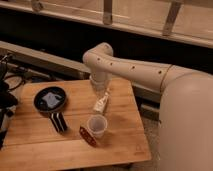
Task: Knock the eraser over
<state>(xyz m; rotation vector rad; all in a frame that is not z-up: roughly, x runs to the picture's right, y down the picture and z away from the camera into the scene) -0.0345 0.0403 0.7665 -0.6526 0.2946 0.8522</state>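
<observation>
The eraser (pixel 58 121) is a small black oblong block with a pale stripe. It sits on the wooden table (pixel 120 145) just in front of the round black pan (pixel 50 99). My gripper (pixel 101 104) points down over the middle of the table, right of the pan and just behind a pale cup (pixel 97 125). It is well to the right of the eraser and apart from it. A flat reddish-brown piece (pixel 87 135) lies left of the cup.
The pan holds a pale bluish thing (pixel 51 98). My white arm (pixel 130 70) reaches in from the right over the table's far edge. A dark wall and a rail run behind the table. Dark gear with cables (pixel 7 90) stands at the left edge.
</observation>
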